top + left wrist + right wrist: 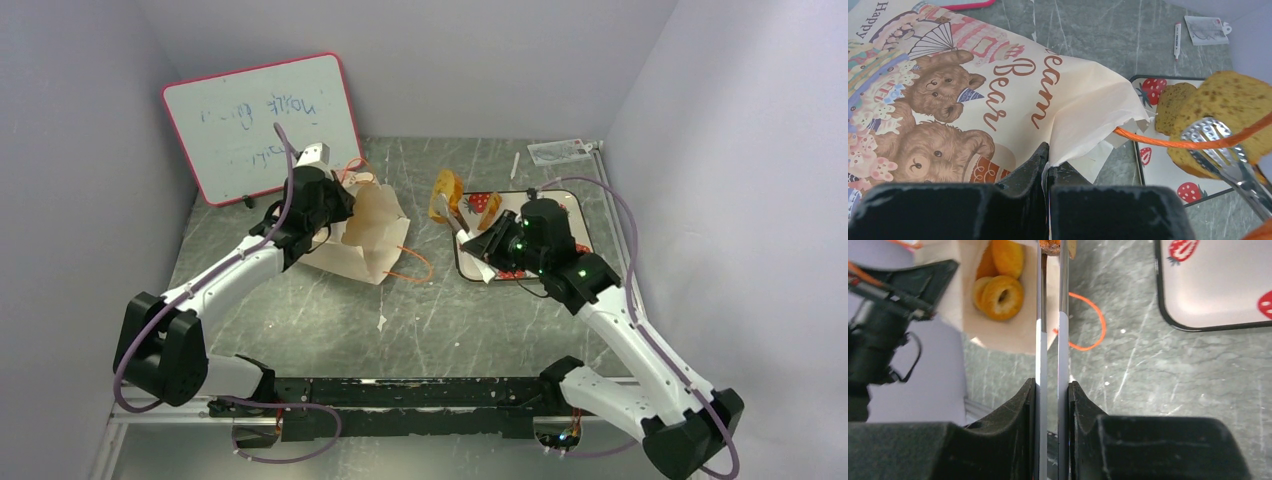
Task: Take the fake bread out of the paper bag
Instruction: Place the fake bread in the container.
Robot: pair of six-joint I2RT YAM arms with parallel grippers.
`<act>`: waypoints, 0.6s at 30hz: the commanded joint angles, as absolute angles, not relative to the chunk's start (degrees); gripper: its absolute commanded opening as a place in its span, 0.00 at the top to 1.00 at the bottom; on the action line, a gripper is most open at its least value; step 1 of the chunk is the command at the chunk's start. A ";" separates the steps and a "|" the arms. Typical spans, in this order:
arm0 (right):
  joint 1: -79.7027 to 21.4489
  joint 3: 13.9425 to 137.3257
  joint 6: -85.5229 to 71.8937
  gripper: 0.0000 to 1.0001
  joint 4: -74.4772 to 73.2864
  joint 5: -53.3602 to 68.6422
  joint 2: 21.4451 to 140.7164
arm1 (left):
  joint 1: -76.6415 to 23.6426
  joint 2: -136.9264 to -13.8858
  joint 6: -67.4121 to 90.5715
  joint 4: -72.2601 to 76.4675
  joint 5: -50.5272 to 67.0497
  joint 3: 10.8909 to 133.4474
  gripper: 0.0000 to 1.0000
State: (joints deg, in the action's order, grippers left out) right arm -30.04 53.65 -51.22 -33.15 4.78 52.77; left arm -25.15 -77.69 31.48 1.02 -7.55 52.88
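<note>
Ahead, silver metal tongs (1048, 315) clamped in the right end effector (1048, 386) grip the brown speckled bread chunk (1230, 97); the left end effector (1047, 156) pinches the tan paper bag (1075, 102).

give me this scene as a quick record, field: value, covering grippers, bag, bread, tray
left gripper: shut on the edge of the paper bag
right gripper: shut on metal tongs
tongs: clamping a brown speckled bread chunk, outside the bag, between bag and tray
inside bag: ring bagels and an orange roll
tray: strawberry print, right of the bag; the part in the right wrist view holds no bread
at the back: whiteboard, marker
</note>
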 commanded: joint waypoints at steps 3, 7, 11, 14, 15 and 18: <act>-28.63 53.96 -48.98 1.00 -29.54 -2.72 57.94 | -24.39 -74.90 29.50 2.45 -5.21 52.26 0.93; -24.00 53.58 -47.69 1.00 -27.41 -1.62 60.53 | -24.27 -74.26 29.11 2.32 -4.19 52.02 0.93; -19.10 52.16 -46.49 1.00 -26.38 -0.26 61.02 | -24.02 -73.68 29.09 2.45 -3.45 51.30 0.93; -15.28 51.56 -45.69 1.00 -26.81 1.59 61.31 | -23.88 -73.41 29.17 2.67 -3.15 50.98 0.93; -14.59 51.52 -45.50 1.00 -27.04 1.87 61.08 | -23.90 -73.39 29.18 2.69 -3.06 50.83 0.93; -13.04 51.28 -45.20 1.00 -28.07 2.06 59.93 | -23.91 -73.54 29.32 2.79 -2.85 50.89 0.93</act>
State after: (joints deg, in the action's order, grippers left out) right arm -14.85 51.62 -46.76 -29.93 0.93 61.60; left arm -24.40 -74.94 29.34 1.06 -4.69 51.31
